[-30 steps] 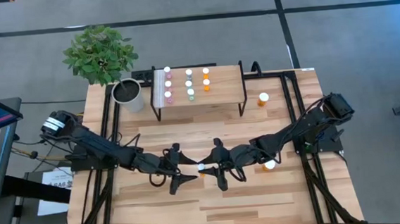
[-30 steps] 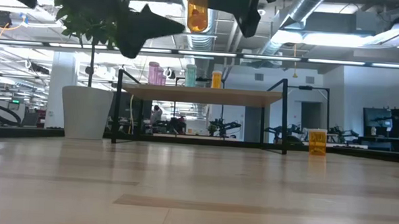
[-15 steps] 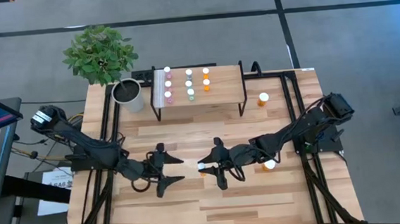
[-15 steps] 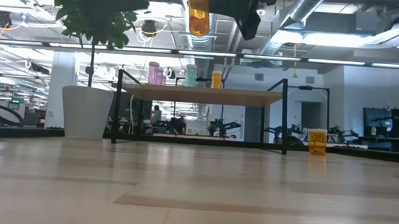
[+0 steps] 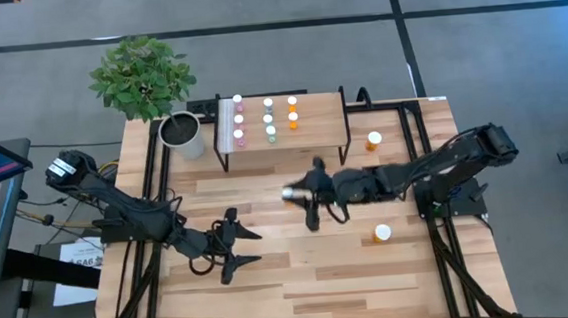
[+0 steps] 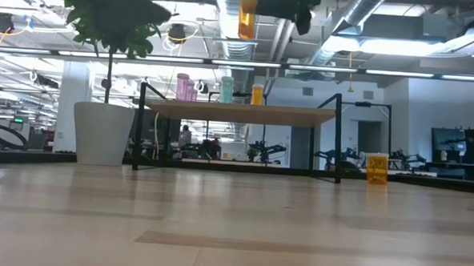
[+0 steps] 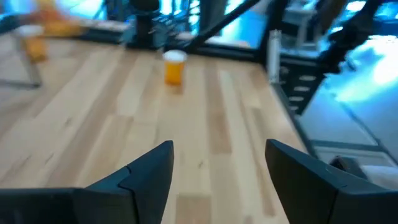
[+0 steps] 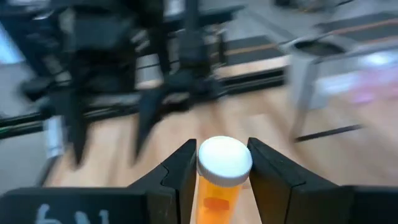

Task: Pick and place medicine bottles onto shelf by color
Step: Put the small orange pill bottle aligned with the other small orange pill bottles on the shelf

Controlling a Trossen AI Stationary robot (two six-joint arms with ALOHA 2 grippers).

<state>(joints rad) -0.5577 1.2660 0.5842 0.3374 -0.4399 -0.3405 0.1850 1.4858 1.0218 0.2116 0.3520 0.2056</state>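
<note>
The right gripper [image 5: 299, 192] is clamped on an orange bottle [image 8: 220, 180], carried upright above the table's middle. The shelf [image 5: 321, 111] lies just beyond it, toward the table's far edge, its orange row [image 5: 293, 112] nearest this arm. The left gripper [image 5: 232, 245] waits spread and empty a little left of the middle, farther from the shelf.

Held orange bottle [image 6: 247, 18] cropped (top edge)
</note>
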